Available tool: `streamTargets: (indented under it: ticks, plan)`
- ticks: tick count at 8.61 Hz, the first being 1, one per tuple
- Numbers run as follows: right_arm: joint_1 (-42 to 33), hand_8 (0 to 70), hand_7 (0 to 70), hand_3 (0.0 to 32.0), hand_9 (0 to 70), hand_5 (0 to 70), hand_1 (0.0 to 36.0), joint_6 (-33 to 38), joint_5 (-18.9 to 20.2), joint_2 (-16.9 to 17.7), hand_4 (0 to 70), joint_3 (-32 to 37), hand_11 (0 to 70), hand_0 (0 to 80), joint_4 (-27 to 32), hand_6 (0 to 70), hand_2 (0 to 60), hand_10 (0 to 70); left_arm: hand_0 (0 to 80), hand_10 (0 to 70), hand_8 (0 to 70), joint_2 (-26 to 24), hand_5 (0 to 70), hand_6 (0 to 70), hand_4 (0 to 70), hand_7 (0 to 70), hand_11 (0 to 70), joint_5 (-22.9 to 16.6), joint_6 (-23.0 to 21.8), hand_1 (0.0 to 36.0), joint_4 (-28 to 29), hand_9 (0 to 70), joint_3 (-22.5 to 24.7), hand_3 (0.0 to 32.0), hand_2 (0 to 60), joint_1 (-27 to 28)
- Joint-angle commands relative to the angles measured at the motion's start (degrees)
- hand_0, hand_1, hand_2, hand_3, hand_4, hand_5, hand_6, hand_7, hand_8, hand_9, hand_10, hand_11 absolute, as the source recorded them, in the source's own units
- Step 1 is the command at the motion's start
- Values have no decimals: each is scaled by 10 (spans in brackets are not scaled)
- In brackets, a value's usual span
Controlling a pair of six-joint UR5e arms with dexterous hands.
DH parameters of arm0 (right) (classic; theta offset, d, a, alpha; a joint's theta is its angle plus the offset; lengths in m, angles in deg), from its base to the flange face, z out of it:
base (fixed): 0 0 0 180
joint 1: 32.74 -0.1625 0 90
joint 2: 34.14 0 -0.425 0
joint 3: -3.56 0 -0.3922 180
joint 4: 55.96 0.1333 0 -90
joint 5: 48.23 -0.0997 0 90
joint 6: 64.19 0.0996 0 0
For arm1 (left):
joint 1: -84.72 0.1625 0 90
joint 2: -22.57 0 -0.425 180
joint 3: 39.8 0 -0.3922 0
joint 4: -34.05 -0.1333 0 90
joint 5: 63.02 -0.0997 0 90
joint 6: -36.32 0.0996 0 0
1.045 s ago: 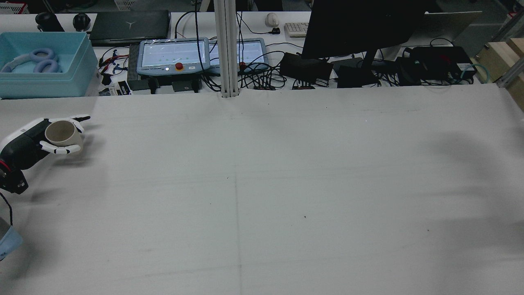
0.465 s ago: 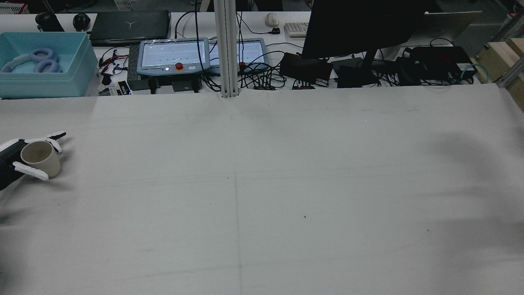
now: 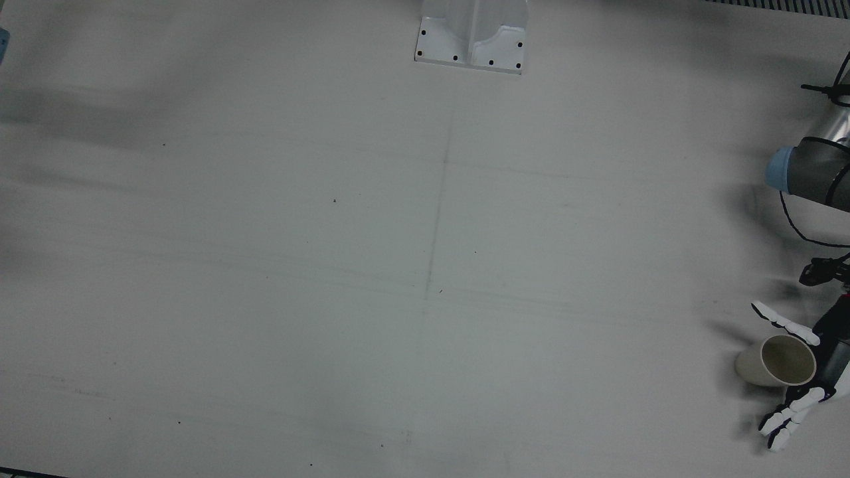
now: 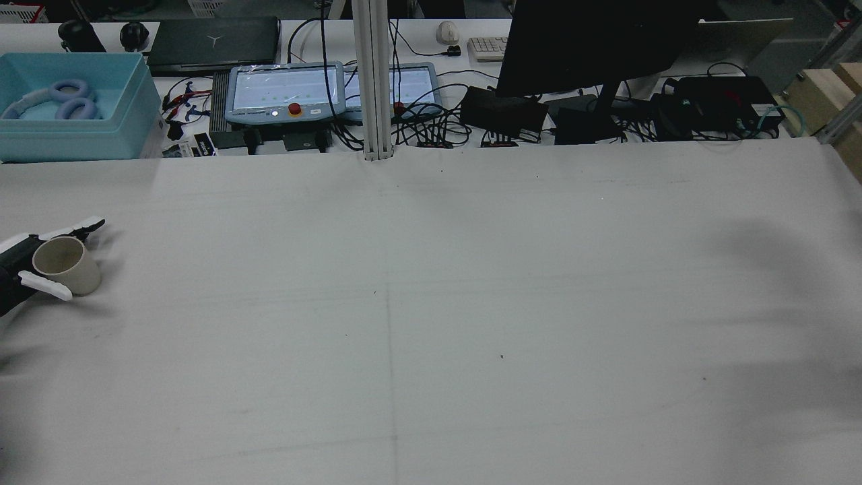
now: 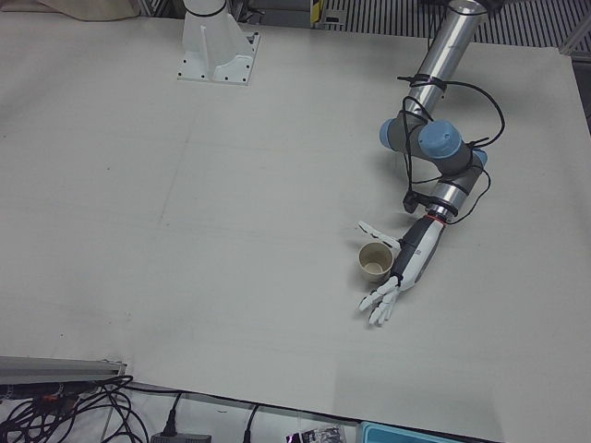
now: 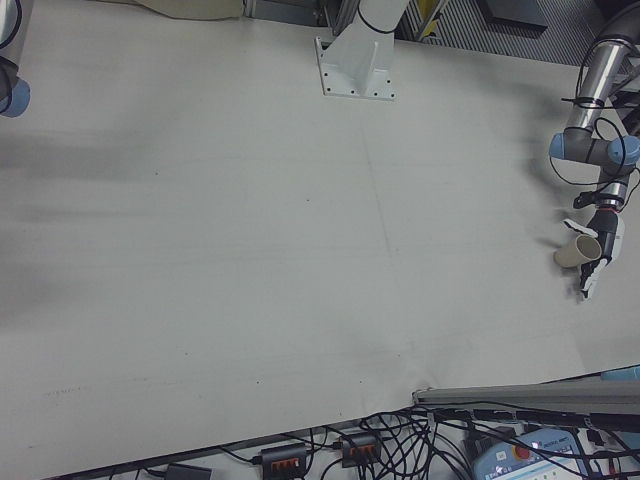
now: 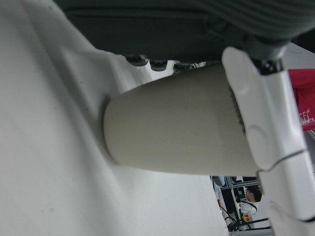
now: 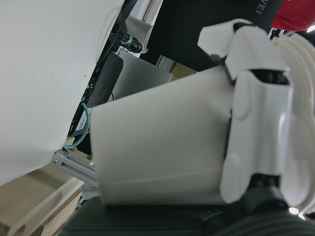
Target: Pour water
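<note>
Cup [image 5: 374, 262], beige and slightly tapered, stands on its base on the matt grey counter [image 5: 185, 231]. It sits in the crook of the left hand [image 5: 404, 269], between thumb and fingers. That hand looks released: its fingers [image 5: 379, 306] lie straight and splayed past the cup rather than curled round it, though the hand view shows one resting along the wall. I judge it a light, thin-walled paper cup, easily crushed or tipped, so it is best taken mid-wall with gentle pressure. Farther off, outside the table views, the right hand [image 8: 256, 123] is clenched round a smooth, conical white cup [image 8: 157, 152].
</note>
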Motion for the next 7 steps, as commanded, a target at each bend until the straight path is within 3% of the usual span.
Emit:
streamTargets:
  ticks: [1, 3, 5, 7]
  plan:
    - [-1, 540, 506, 0, 700, 584, 187, -14, 0, 0, 623, 0, 700, 528, 0, 543, 481, 551, 533, 0, 13, -2, 0, 9, 142, 32, 0, 0, 1, 74, 0, 0, -4, 0, 0, -10]
    - [1, 539, 503, 0, 700, 578, 182, -15, -1, 0, 610, 0, 700, 525, 1, 539, 469, 555, 522, 0, 7, -1, 0, 0, 66, 20, 0, 0, 3, 65, 1, 0, -9, 0, 0, -46]
    - [9, 535, 498, 0, 699, 571, 182, -28, -1, 0, 596, 1, 700, 525, 0, 530, 458, 550, 511, 0, 1, -1, 0, 0, 46, 17, 0, -13, -3, 56, 28, 0, -11, 0, 0, -109]
    - [28, 540, 503, 0, 700, 568, 175, -98, -6, -9, 611, 2, 700, 521, 1, 536, 456, 552, 517, 0, 0, -8, 0, 0, 60, 24, 0, -94, -4, 49, 32, 0, 1, 0, 0, -222]
